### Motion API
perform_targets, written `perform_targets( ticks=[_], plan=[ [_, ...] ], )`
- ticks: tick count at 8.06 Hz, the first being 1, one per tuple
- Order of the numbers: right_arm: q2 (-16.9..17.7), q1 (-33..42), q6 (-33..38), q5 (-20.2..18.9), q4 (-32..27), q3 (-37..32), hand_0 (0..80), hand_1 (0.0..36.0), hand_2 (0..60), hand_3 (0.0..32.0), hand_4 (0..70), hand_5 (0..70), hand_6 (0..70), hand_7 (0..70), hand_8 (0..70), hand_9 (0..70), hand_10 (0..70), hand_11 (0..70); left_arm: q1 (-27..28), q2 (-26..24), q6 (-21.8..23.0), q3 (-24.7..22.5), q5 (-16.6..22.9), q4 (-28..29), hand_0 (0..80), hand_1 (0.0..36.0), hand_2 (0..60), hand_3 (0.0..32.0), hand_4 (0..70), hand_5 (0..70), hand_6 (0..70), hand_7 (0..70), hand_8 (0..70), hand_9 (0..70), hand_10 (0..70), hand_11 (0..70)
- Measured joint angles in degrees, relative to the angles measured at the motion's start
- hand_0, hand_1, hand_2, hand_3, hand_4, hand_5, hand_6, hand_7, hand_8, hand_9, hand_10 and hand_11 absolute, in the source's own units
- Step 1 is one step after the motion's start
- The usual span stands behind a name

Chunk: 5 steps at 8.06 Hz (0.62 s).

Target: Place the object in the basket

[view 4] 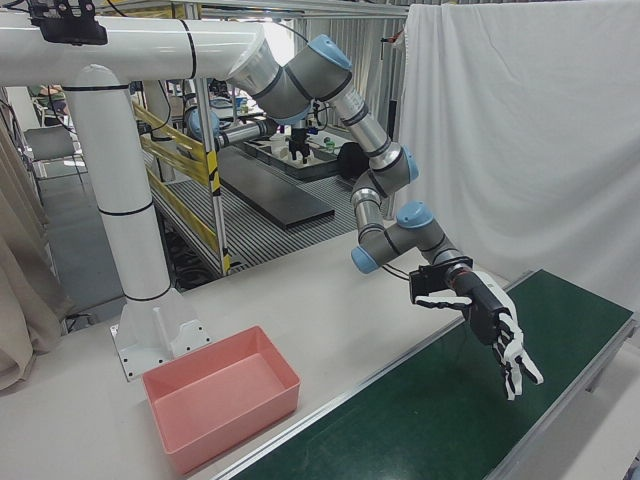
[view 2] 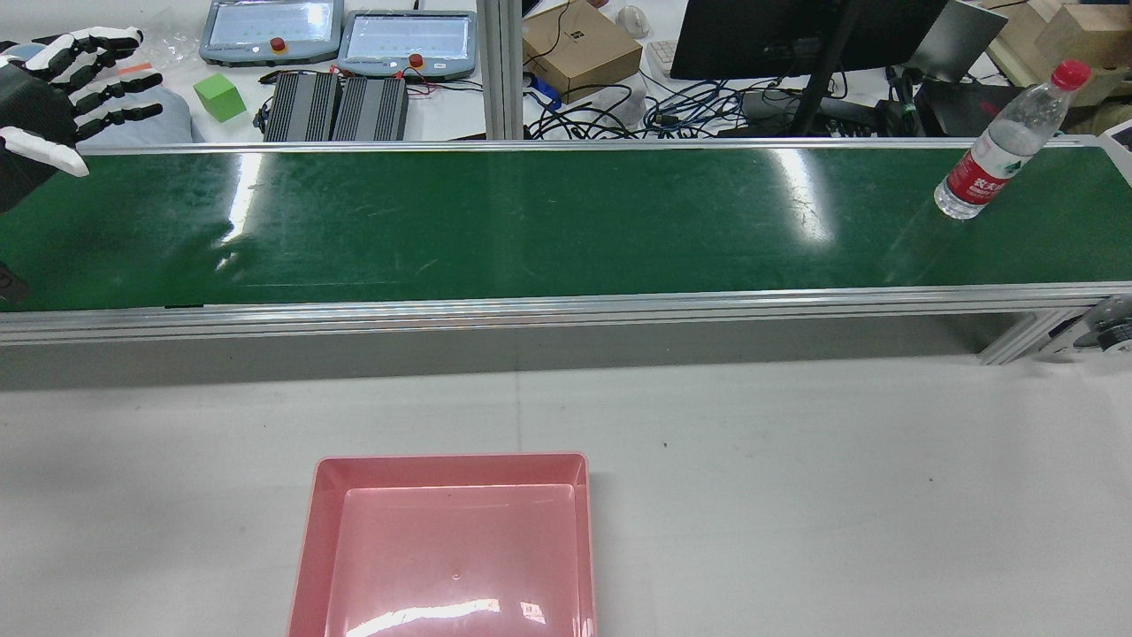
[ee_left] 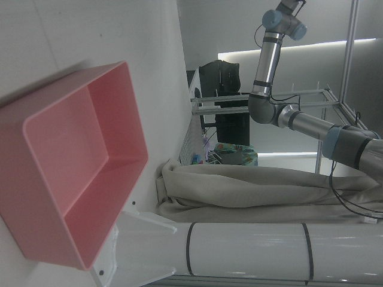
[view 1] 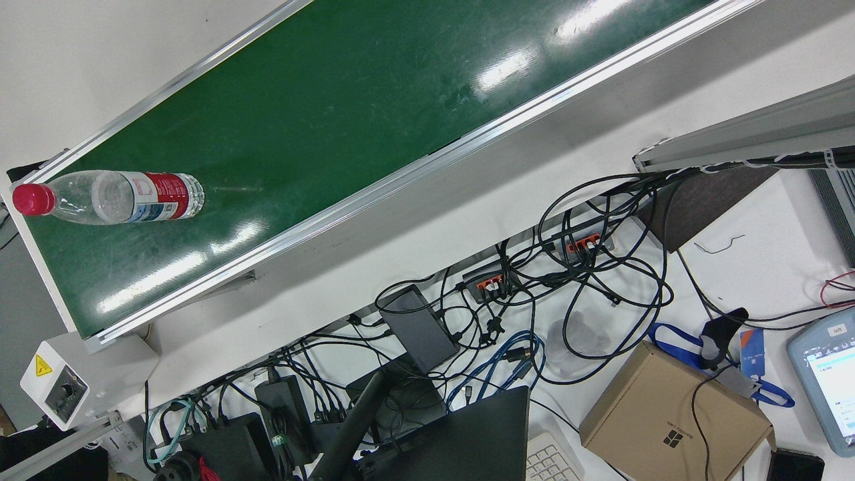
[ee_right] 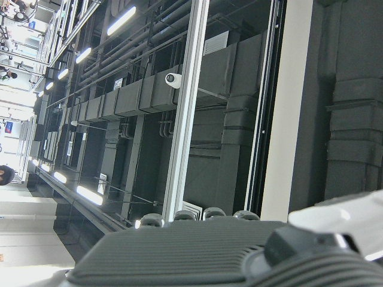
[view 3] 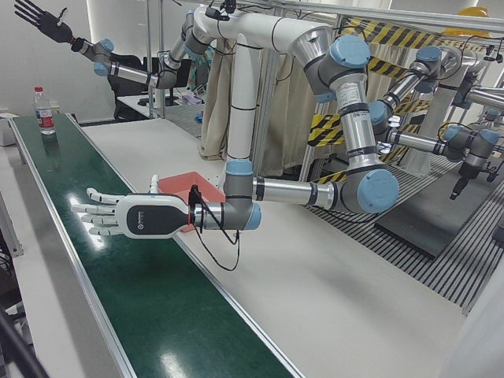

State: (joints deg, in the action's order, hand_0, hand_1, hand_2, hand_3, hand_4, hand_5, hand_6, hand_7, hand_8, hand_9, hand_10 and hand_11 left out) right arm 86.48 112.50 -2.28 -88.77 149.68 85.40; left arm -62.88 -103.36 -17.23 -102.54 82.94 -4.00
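Observation:
A clear water bottle [view 2: 995, 150] with a red cap and red label stands upright at the right end of the green conveyor belt [view 2: 531, 221]. It also shows in the front view [view 1: 110, 196] and the left-front view [view 3: 45, 110]. The empty pink basket [view 2: 451, 458] sits on the white table before the belt, and shows in the right-front view [view 4: 225, 410] and the left hand view [ee_left: 119, 119]. My left hand [view 2: 53, 88] is open and hovers over the belt's left end [view 3: 118, 219] [view 4: 490, 325], far from the bottle. My right hand [view 3: 35, 16] is open, raised high above the bottle's end.
Behind the belt is a desk with two teach pendants [view 2: 265, 26], a green cube [view 2: 218, 95], a cardboard box [view 2: 579, 44], a monitor and tangled cables [view 1: 534, 300]. The white table [view 2: 796, 495] lies between the belt and the arms' pedestal [view 4: 120, 200].

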Motion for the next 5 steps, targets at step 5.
perform_targets(
  ticks=[5],
  plan=[
    [0.0, 0.0, 0.0, 0.0, 0.0, -0.1, 0.0, 0.0, 0.0, 0.0, 0.0, 0.0, 0.0, 0.0, 0.0, 0.0, 0.0, 0.0, 0.0, 0.0, -0.1, 1.0, 0.0, 0.6, 55.0, 6.1, 0.0, 12.4, 0.3, 29.2, 4.5, 3.2, 9.4, 10.4, 7.5, 12.4]
  ],
)
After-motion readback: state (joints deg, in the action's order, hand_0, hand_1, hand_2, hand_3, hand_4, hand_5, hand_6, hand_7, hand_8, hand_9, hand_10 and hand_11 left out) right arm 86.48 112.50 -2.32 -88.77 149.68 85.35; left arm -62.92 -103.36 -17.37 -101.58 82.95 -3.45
